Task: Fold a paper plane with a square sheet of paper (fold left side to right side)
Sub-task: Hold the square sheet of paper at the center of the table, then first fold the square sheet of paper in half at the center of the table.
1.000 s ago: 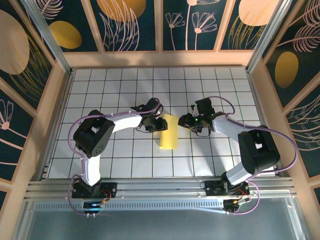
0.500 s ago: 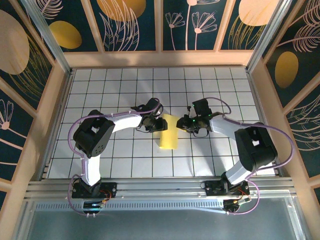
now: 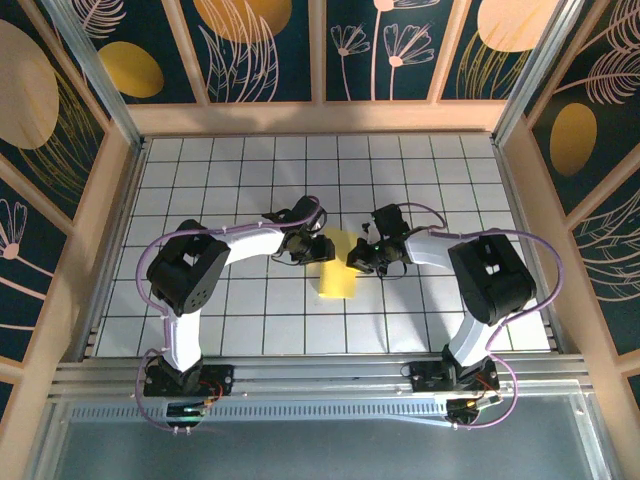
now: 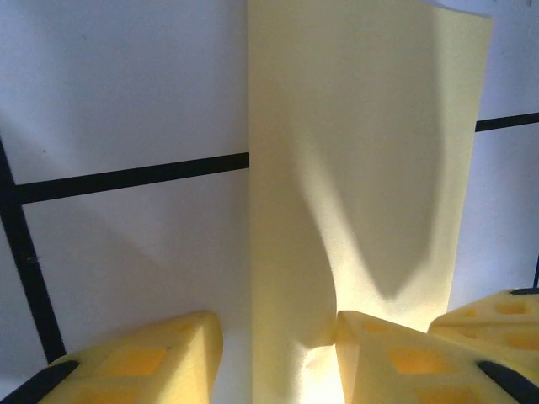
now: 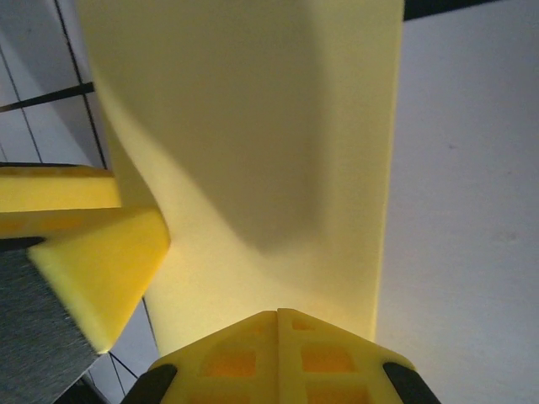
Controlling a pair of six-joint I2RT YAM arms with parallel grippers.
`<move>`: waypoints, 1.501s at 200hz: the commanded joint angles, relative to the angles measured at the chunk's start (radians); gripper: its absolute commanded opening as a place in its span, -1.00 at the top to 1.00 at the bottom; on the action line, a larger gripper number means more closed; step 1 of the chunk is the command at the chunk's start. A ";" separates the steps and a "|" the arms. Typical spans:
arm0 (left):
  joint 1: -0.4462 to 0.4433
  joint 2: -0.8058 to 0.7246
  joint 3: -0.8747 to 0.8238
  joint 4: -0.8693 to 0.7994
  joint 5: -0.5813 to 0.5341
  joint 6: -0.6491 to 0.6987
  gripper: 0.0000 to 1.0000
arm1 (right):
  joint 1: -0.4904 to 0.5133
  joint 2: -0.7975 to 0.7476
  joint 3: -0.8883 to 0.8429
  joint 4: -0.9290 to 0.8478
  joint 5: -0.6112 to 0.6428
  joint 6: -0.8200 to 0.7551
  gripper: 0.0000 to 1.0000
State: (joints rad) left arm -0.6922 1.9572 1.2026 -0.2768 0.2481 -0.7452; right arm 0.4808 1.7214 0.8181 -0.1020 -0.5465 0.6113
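From the top external camera, the 12 o'clock end of the yellow paper (image 3: 338,282) shows between both grippers. The left gripper (image 3: 314,247) covers its 10 o'clock corner and the right gripper (image 3: 353,259) its 2 o'clock edge; both sets of jaws are too small to read there. In the left wrist view the paper runs off at 12 and 6 o'clock, and the right gripper's fingertip (image 4: 493,318) is cut off at 4 o'clock. In the right wrist view the closed fingertips (image 5: 278,358) hide the paper's near edge, so pinching or pressing cannot be told. A grey part (image 5: 34,337) at 8 o'clock is blurred.
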 commanded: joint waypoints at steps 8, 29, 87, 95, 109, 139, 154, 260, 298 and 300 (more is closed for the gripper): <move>0.005 0.053 -0.015 -0.105 -0.075 -0.028 0.15 | 0.013 0.029 0.018 -0.025 0.033 -0.012 1.00; 0.004 0.044 -0.013 -0.104 -0.084 -0.023 0.16 | 0.015 0.043 0.018 -0.057 0.052 -0.025 1.00; 0.005 -0.062 -0.021 -0.078 -0.160 -0.007 -0.05 | 0.015 0.065 0.006 -0.103 0.103 -0.035 1.00; 0.005 -0.096 -0.027 -0.065 -0.178 -0.002 -0.07 | 0.016 0.064 0.003 -0.104 0.103 -0.035 1.00; 0.005 -0.155 -0.042 -0.036 -0.197 0.008 -0.11 | 0.016 0.067 0.003 -0.105 0.105 -0.035 1.00; 0.005 -0.237 -0.095 0.070 -0.120 0.033 -0.05 | 0.017 0.067 0.005 -0.120 0.123 -0.039 1.00; 0.005 -0.238 -0.111 0.124 -0.022 0.038 0.07 | 0.016 0.067 0.007 -0.126 0.128 -0.041 1.00; 0.005 -0.054 -0.130 0.238 0.198 -0.028 0.77 | 0.022 0.074 0.012 -0.137 0.138 -0.041 1.00; 0.010 -0.037 -0.129 0.198 0.159 -0.031 0.83 | 0.024 0.076 0.016 -0.152 0.152 -0.047 1.00; 0.011 -0.036 -0.129 0.193 0.154 -0.030 0.84 | 0.024 0.078 0.016 -0.152 0.152 -0.048 1.00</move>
State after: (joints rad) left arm -0.6865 1.9068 1.0714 -0.0357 0.4206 -0.7658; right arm 0.4950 1.7470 0.8459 -0.1555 -0.5014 0.5819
